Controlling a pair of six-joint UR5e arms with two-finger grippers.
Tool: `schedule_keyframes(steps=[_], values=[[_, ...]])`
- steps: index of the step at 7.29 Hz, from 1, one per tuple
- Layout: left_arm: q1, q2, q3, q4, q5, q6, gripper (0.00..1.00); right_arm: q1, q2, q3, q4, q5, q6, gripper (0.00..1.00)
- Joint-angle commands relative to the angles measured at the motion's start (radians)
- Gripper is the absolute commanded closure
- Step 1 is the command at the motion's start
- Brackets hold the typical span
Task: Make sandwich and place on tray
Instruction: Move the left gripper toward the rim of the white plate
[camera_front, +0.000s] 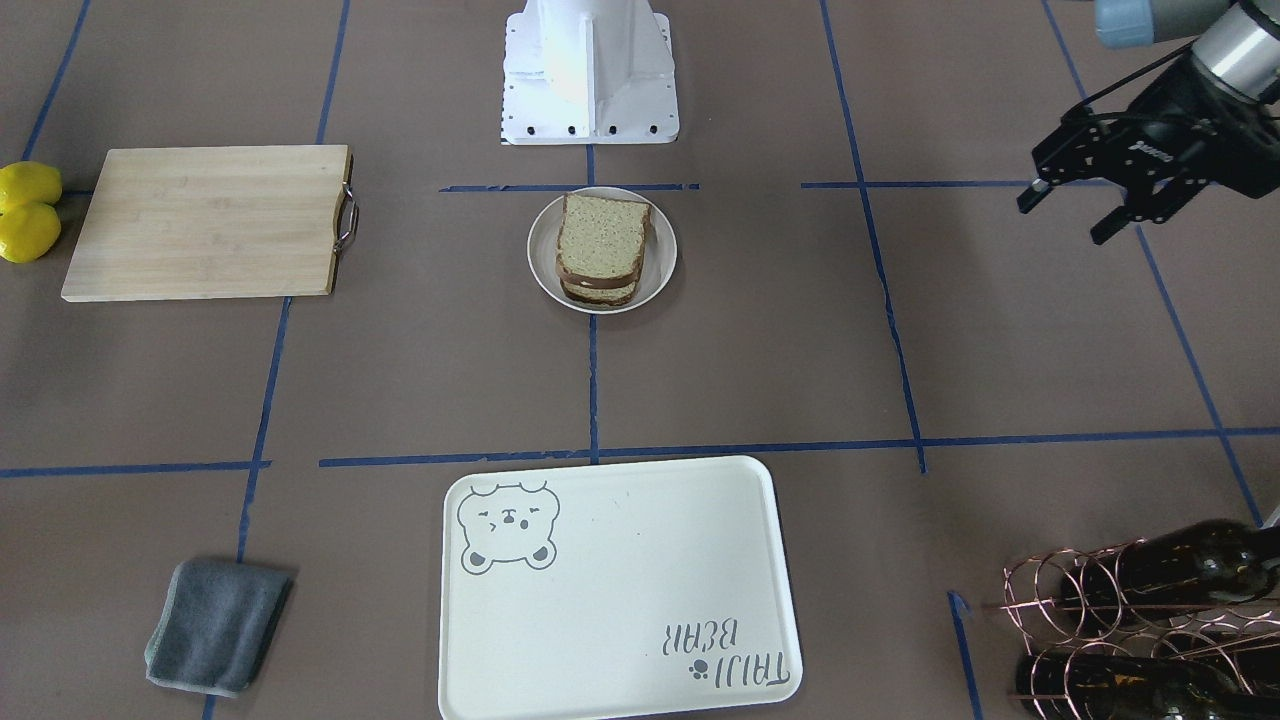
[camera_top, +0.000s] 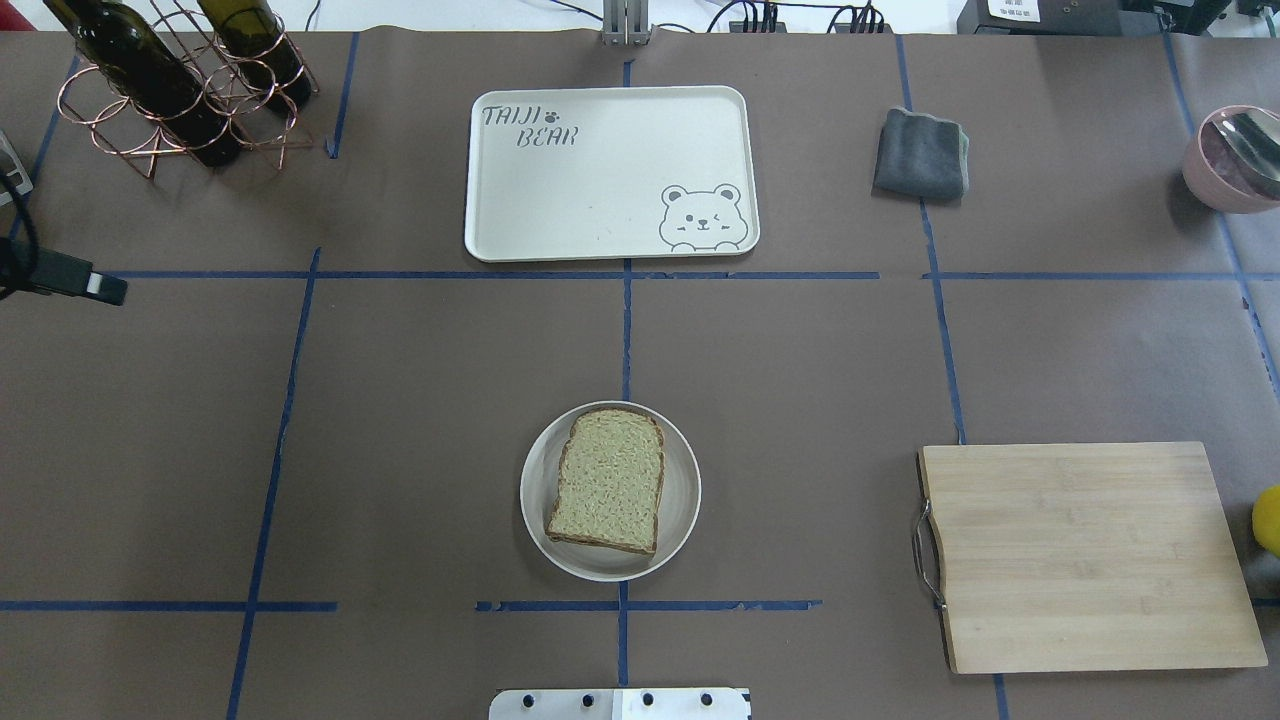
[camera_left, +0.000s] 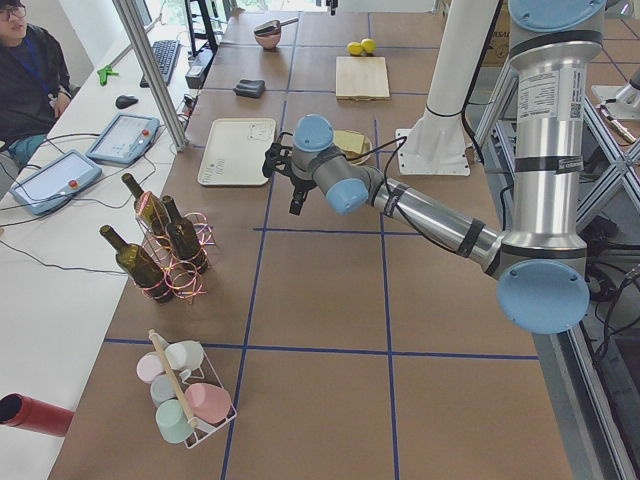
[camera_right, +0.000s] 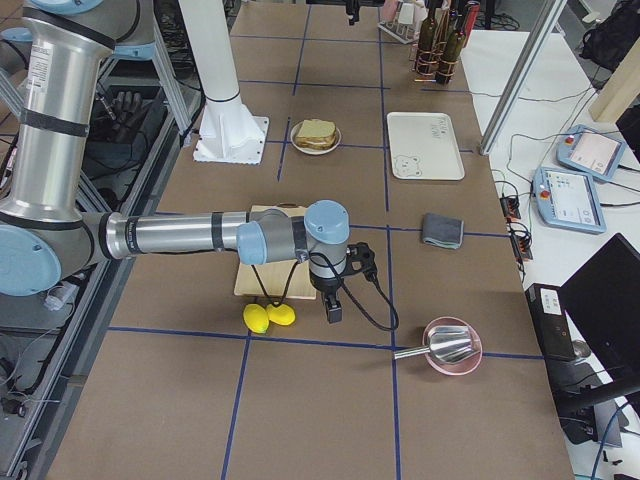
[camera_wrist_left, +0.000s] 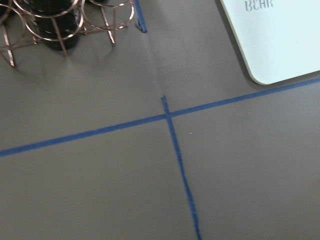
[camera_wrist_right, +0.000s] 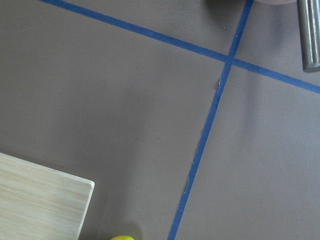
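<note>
Two slices of speckled brown bread (camera_front: 603, 243) lie stacked on a round white dish (camera_front: 660, 270) at the table's middle, also in the overhead view (camera_top: 607, 480). No egg shows. The cream bear tray (camera_front: 620, 590) lies bare on the operators' side, also in the overhead view (camera_top: 600, 170); its corner shows in the left wrist view (camera_wrist_left: 280, 40). My left gripper (camera_front: 1065, 220) hovers open and empty, far from the bread at the table's left side. My right gripper (camera_right: 333, 305) shows only in the exterior right view, above the table near the lemons; it is open.
A wooden cutting board (camera_top: 1085, 555) with a metal handle lies on my right, two lemons (camera_front: 28, 210) beside it. A grey cloth (camera_top: 920, 152) lies right of the tray. A copper wine rack with bottles (camera_top: 170, 90) stands far left. A pink bowl with a ladle (camera_top: 1235, 155) sits far right.
</note>
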Motion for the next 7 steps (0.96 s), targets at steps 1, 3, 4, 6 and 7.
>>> schedule_keyframes(steps=[1, 3, 4, 6, 7], values=[[0.215, -0.105, 0.005, -0.015, 0.159, -0.265, 0.0, 0.028, -0.002, 0.0, -0.051, -0.003, 0.01, 0.0], [0.408, -0.268, 0.087, -0.013, 0.319, -0.494, 0.0, 0.031, -0.004, 0.0, -0.05, -0.001, 0.01, 0.0], [0.467, -0.319, 0.138, -0.015, 0.376, -0.544, 0.0, 0.031, -0.004, 0.0, -0.048, 0.0, 0.01, 0.0], [0.512, -0.357, 0.193, -0.018, 0.389, -0.546, 0.04, 0.031, -0.005, 0.0, -0.045, 0.002, 0.008, 0.0], [0.533, -0.367, 0.215, -0.02, 0.389, -0.543, 0.23, 0.031, -0.005, 0.001, -0.045, 0.003, 0.008, 0.0]])
